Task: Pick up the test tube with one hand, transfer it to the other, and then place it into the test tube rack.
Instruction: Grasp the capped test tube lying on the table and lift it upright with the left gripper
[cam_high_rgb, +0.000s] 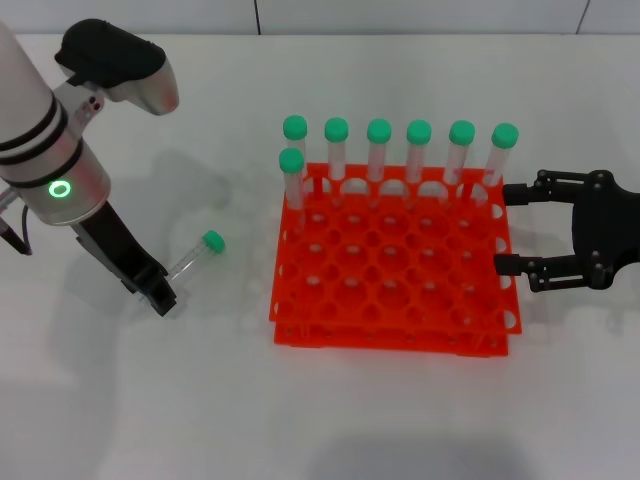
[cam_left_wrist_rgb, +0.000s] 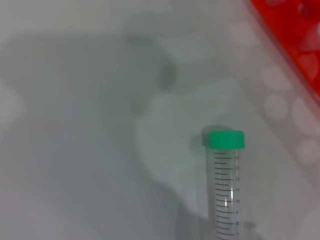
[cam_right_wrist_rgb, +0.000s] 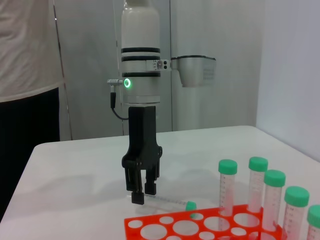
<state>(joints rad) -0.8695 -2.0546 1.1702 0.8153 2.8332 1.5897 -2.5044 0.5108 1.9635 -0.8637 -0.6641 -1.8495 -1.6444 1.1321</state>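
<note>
White table (cam_high_rgb: 120, 400) carries the test tube rack (cam_high_rgb: 395, 265), orange-red, with 7 green-capped tubes (cam_high_rgb: 378, 150) upright along its far side: 6 in the back row, 1 in the next row at the left. The right gripper (cam_high_rgb: 512, 228) sits just beside the rack's right edge, fingers spread wide, holding nothing. The left gripper (cam_high_rgb: 162, 298) is lowered to the tabletop at the tapered end of the test tube (cam_high_rgb: 195, 255), which lies flat left of the rack; its fingers look narrowly parted, though contact with the tube cannot be confirmed.

Bright, even overhead light. Soft shadows spread over the white table (cam_high_rgb: 300, 420). The left wrist view is hazy, the test tube rack (cam_left_wrist_rgb: 295, 35) blurred.
</note>
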